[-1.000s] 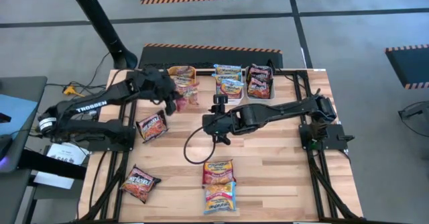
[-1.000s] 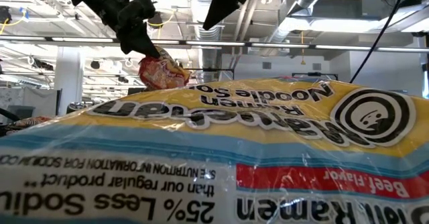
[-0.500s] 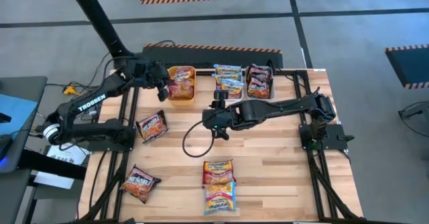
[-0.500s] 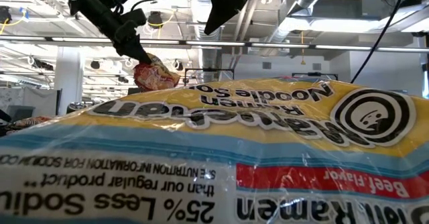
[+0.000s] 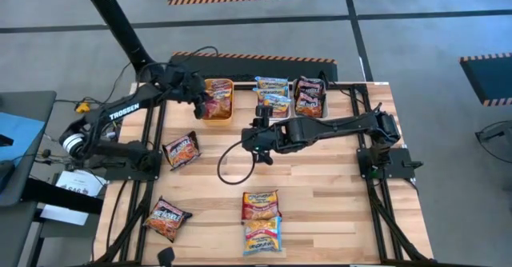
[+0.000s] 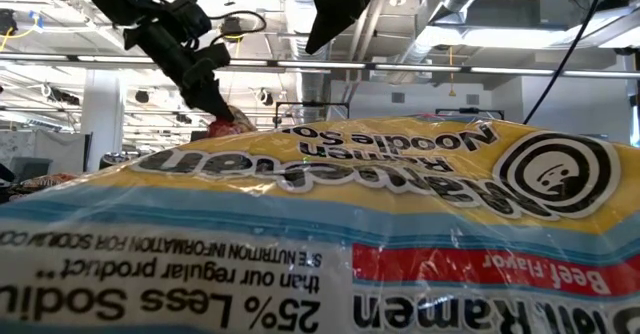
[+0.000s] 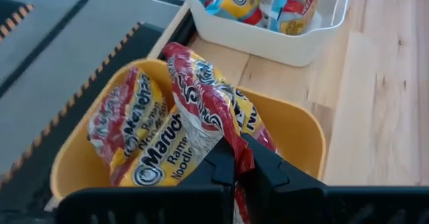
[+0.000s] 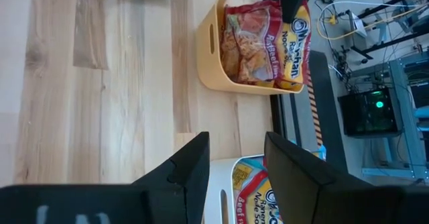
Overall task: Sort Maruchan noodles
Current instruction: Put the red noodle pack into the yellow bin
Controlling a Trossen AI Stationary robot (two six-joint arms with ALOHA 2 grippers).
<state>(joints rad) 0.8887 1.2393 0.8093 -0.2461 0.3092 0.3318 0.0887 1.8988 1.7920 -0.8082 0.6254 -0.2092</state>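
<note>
While the left gripper (image 7: 240,174) stays pinched on a red-and-yellow noodle packet (image 7: 201,110) standing in the orange bin (image 7: 298,127), another packet (image 7: 124,127) lies beside it. Blue packets (image 5: 274,99) fill the white bin (image 7: 268,43). The right gripper (image 8: 234,160) hangs with fingers apart over mid-table.

Left gripper (image 7: 242,158) clamped, right gripper (image 8: 236,158) seemingly parted.

orange bin (image 5: 217,112), white bin (image 5: 273,112), wooden table (image 5: 320,195)
</note>
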